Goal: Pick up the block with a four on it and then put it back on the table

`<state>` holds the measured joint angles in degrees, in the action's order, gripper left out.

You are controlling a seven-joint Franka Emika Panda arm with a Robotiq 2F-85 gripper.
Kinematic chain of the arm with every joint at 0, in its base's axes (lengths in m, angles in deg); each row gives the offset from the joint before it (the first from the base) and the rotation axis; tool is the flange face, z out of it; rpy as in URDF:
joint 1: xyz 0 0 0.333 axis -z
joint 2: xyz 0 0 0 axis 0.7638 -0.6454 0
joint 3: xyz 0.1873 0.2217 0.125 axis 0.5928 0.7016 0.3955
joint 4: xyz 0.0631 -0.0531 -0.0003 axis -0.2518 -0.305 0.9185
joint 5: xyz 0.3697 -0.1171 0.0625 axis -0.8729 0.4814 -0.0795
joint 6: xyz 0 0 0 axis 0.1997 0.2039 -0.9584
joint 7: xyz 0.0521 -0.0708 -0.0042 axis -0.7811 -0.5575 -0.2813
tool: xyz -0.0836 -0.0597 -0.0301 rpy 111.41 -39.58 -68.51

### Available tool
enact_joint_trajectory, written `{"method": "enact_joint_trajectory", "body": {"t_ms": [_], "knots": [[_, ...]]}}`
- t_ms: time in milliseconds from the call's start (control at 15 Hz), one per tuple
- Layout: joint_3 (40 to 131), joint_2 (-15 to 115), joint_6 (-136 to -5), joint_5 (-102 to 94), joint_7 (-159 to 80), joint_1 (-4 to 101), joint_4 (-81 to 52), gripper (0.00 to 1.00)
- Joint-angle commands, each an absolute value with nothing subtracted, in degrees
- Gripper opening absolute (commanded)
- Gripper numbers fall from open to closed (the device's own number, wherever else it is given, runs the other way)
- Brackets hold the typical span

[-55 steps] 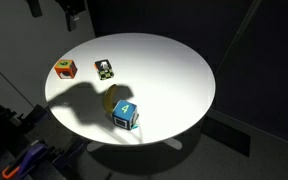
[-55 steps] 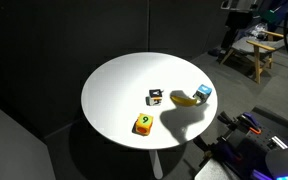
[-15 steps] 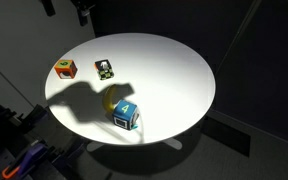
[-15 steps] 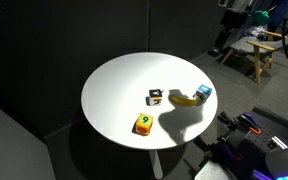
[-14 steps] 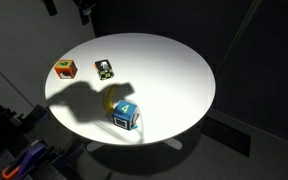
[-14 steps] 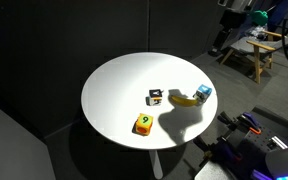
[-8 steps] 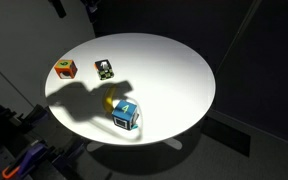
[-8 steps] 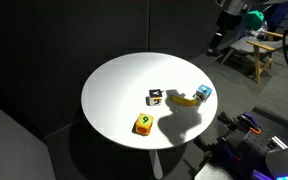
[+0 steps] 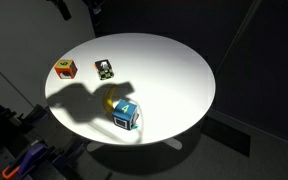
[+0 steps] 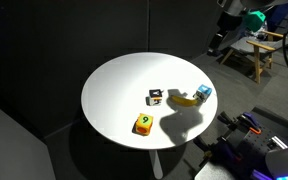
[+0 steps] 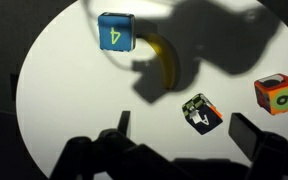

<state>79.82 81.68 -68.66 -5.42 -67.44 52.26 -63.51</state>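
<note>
The block with a four on it [image 11: 115,31] is a blue-sided cube with a pale face and sits on the white round table [image 11: 74,90] at the upper left of the wrist view. It also shows in both exterior views [image 9: 125,114] [image 10: 203,92], near the table's edge beside a yellow banana [image 11: 164,62]. My gripper [image 11: 187,126] is open and empty, high above the table. Its dark fingers [image 11: 252,134] frame the dark green cube [image 11: 201,112], far below them. Only a bit of the arm shows in the exterior views [image 10: 229,12].
An orange-red cube [image 11: 278,94] sits at the right of the wrist view and shows in both exterior views [image 9: 64,68] [image 10: 142,124]. The dark green cube [image 9: 104,69] [image 10: 156,96] lies between it and the banana [image 9: 111,98] [image 10: 187,99]. The arm's shadow falls across the table.
The arm has shifted a little at the top of the exterior views, and its shadow on the table has shifted with it. The blocks have not moved.
</note>
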Motion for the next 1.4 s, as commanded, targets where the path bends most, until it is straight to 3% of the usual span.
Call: {"method": "enact_joint_trajectory", "body": {"t_ms": [0,1333], "knots": [[79.69,81.41,-68.63,-5.41,-66.68,53.52,-63.04,1.00],[76.50,81.50,-67.88,-7.52,-67.46,56.21,-62.60,1.00]]}}
